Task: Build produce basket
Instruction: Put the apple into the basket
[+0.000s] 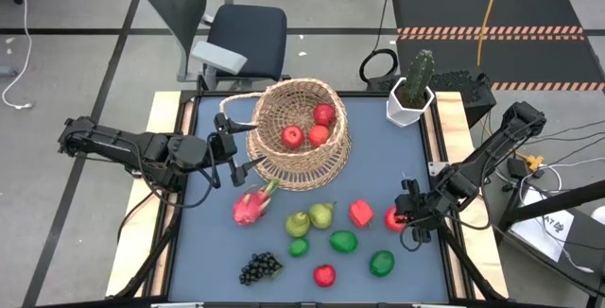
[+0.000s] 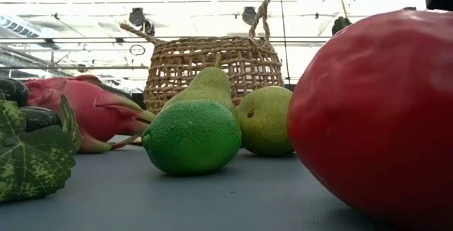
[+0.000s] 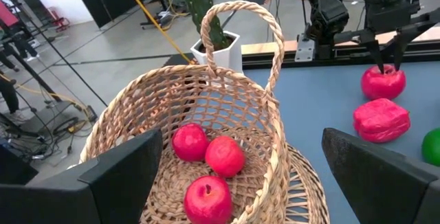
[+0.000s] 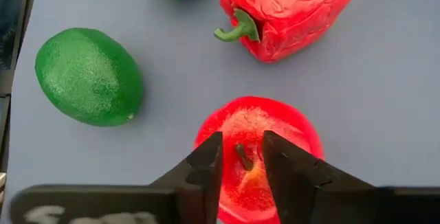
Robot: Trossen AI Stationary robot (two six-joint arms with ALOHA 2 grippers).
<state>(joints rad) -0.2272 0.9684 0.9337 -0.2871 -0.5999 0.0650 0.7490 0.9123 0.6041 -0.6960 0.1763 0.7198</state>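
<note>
- Your right claw [image 4: 240, 157] sits over a round glossy red apple [image 4: 258, 148] near the right edge of the blue-grey desk [image 1: 217, 242]; its two dark fingers [image 4: 203, 172] straddle the apple's stem, narrowed but not clamped, and you cannot tell whether they grip the fruit.
- Just beside that apple lies a blocky red pepper with a green stem [image 4: 285, 11], and near it an oval pebbled green lime [image 4: 88, 76].
- Along the desk's near edge you have a dark grape bunch [image 1: 258, 268], a second small red apple [image 1: 324, 275] and a green round fruit [image 1: 381, 263].
- Farther in lie two green pears [image 1: 310, 218] touching each other, with a pink dragon fruit [image 1: 250, 206] just beside them.
- Beyond the dragon fruit stands the large round tan wicker basket with a looped handle [image 1: 298, 133], upright on its base, with three red fruits [image 3: 206, 165] inside.
- Your left claw [image 1: 232, 147] hangs at the basket's rim, its fingers [image 3: 120, 176] spread wide and holding nothing.
- At the far right corner stands a white pot with a green cactus [image 1: 412, 91], well apart from the basket.
</note>
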